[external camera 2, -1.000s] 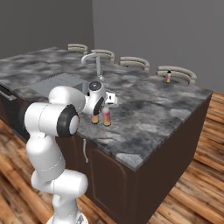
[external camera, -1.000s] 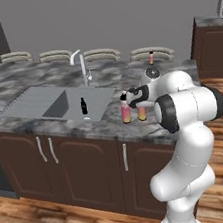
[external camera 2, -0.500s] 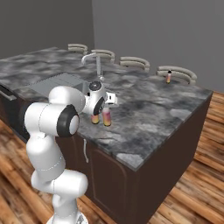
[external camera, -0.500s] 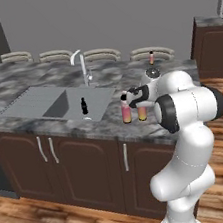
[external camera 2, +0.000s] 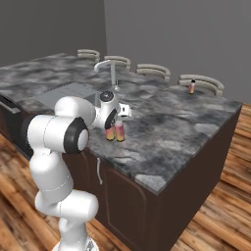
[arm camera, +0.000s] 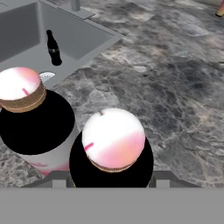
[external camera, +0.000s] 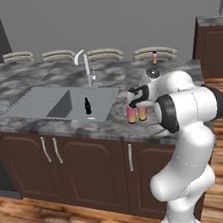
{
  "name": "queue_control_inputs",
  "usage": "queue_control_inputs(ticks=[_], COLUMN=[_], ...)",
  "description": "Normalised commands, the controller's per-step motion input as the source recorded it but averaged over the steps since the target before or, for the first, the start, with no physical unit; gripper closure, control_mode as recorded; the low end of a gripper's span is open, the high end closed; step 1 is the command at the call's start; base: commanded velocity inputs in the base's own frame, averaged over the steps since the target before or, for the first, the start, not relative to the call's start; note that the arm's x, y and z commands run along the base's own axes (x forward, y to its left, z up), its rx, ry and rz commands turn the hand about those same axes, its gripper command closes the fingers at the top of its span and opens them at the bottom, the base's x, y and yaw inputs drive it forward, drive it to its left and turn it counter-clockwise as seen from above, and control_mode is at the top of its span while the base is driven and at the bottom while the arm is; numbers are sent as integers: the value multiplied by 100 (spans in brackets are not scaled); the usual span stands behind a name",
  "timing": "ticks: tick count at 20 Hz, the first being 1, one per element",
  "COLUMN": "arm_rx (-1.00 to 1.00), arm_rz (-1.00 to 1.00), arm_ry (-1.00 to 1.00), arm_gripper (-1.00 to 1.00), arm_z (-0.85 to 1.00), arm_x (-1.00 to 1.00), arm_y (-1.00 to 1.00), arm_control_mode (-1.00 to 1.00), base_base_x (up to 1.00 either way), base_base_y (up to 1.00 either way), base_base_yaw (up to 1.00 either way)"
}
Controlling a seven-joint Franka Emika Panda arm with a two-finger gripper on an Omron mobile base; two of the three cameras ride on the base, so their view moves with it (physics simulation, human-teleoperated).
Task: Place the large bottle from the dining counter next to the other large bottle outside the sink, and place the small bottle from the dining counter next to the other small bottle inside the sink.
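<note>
Two large pink-capped bottles stand side by side on the counter just right of the sink. My gripper (arm camera: 110, 180) hangs directly over the one farther from the sink (arm camera: 113, 139) (external camera: 142, 114) (external camera 2: 120, 132), and its fingers are closed on it from either side. The other large bottle (arm camera: 21, 89) (external camera: 130, 114) (external camera 2: 110, 134) stands close beside it. A small dark bottle (arm camera: 53, 48) (external camera: 87, 105) stands upright inside the sink (external camera: 56, 102). Another small bottle (external camera: 154, 57) (external camera 2: 192, 87) stands on the far dining counter.
The faucet (external camera: 85, 67) (external camera 2: 112, 73) rises behind the sink basin. Chair backs (external camera: 105, 54) line the far edge of the marble counter (external camera 2: 171, 117). A dark cabinet (external camera: 214, 45) stands at the far right.
</note>
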Motion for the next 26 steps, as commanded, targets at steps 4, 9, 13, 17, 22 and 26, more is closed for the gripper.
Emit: queue_control_inputs(ticks=[4, 9, 13, 17, 22, 26], arm_rx=[0, 0, 0, 0, 0, 0], arm_rz=[0, 0, 0, 0, 0, 0], arm_ry=[0, 0, 0, -2, -6, -6], arm_gripper=[100, 100, 100, 100, 100, 100], arm_z=[-15, -10, -18, -19, -1, -5], arm_x=[0, 0, 0, -6, -26, -27], arm_y=[20, 1, 0, 0, -15, -27], arm_control_mode=[-100, -100, -100, -100, -100, -100], base_base_x=[0, 0, 0, 0, 0, 0], base_base_y=[0, 0, 0, 0, 0, 0], base_base_yaw=[0, 0, 0, 0, 0, 0])
